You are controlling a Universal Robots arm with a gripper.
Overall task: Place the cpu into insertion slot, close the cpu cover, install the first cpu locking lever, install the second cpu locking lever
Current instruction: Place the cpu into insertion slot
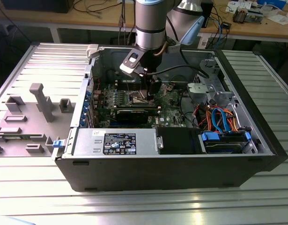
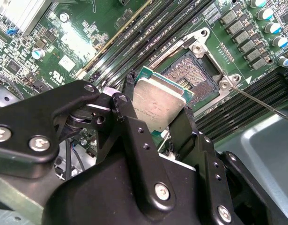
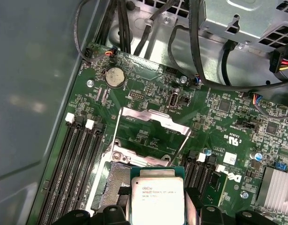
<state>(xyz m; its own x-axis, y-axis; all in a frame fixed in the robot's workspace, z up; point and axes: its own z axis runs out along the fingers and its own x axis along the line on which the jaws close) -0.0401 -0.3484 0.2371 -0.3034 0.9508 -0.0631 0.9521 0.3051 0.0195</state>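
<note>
Noted cpu [image 2: 158, 99] clamped by opposite edges in end effector [image 2: 158, 112], hovering just above open insertion slot [image 2: 194, 75] with cpu cover [image 3: 155, 118] raised; advisable to square corners to slot and lower flat.

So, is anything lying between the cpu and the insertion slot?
Nothing: in the second wrist view the cpu hangs over the bare insertion slot.

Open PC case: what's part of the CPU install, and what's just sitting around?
Job: gripper, shut on cpu; insertion slot, unfilled; cpu cover, flipped open.
Bystanders: memory slots; coin cell; graphics card; power supply; drive cables.
</note>
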